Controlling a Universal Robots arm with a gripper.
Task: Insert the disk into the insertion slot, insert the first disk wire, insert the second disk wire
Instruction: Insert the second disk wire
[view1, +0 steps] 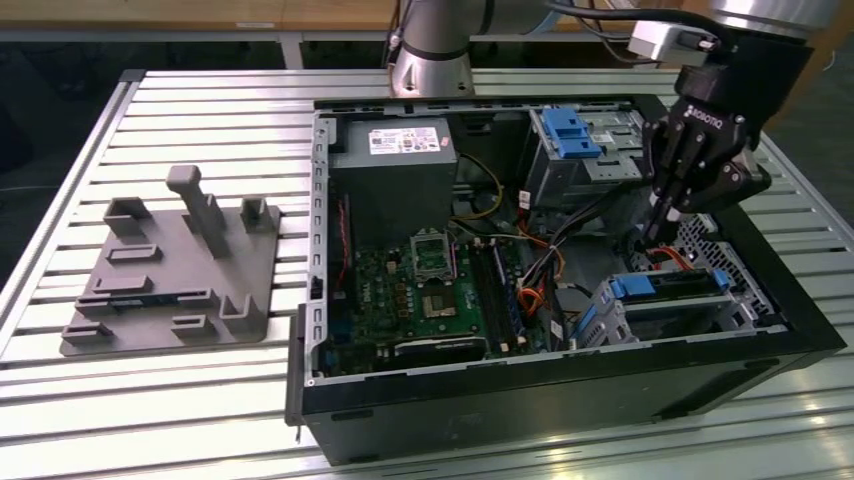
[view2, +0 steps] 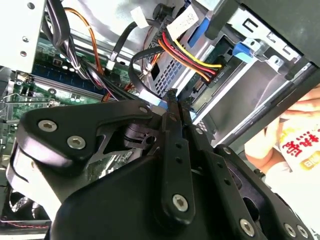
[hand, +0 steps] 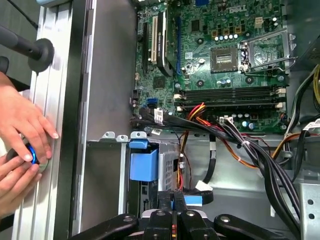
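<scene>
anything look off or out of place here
A person's hands rest on the table rail right beside the computer case, odd in a robot's workspace. Inside the case nothing looks damaged or askew.

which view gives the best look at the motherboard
The first wrist view: the motherboard faces the camera, socket and memory slots plain. The exterior view shows the motherboard slanted inside the case. The second wrist view catches a green strip of it.

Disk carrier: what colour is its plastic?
Bright blue; the carrier shows best in the first wrist view.
</scene>
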